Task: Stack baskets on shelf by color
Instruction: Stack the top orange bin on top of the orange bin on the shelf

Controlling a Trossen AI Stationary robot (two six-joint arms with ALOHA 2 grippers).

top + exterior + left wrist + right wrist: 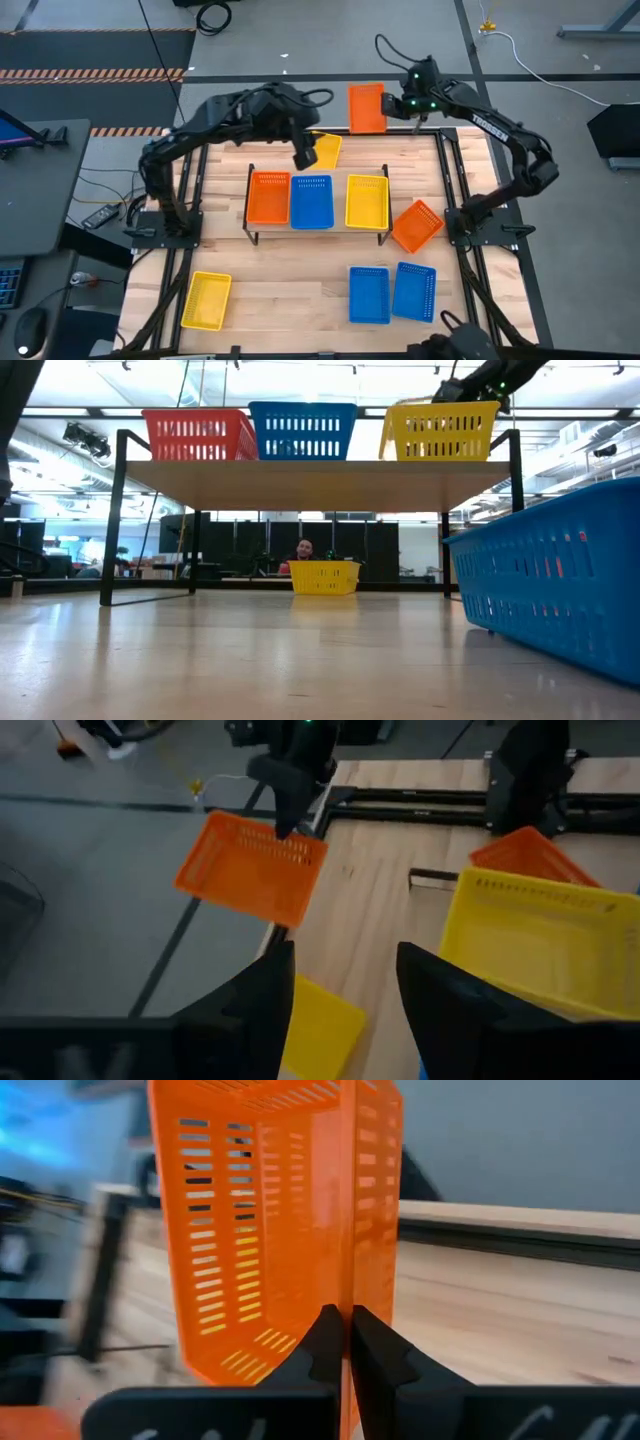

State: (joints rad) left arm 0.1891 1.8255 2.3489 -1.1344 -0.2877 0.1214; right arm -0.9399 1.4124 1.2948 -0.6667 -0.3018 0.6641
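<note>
The shelf [317, 232] carries an orange basket [268, 197], a blue basket [311, 200] and a yellow basket [367, 200], side by side on their bottoms. My right gripper [413, 108] is at the table's far edge, shut on another orange basket [366, 107]. My left gripper [305, 152] is open and hovers over a yellow basket [328, 150] lying on the table behind the shelf, touching nothing. In the left wrist view its fingers [255, 1005] stand above that yellow basket [320, 1030]. My right gripper pinches a side wall [345, 1295] of the orange basket between its two fingers, one finger inside the basket and one outside. The basket is lifted clear over the table's far edge and reaches away from the fingers, seen in the left wrist view as tilted [250, 870].
A tilted orange basket [417, 224] lies right of the shelf. Two blue baskets [368, 294] [413, 291] lie near the front right, and a yellow one [205, 300] at the front left. Black frame rails [452, 180] run along the table's sides.
</note>
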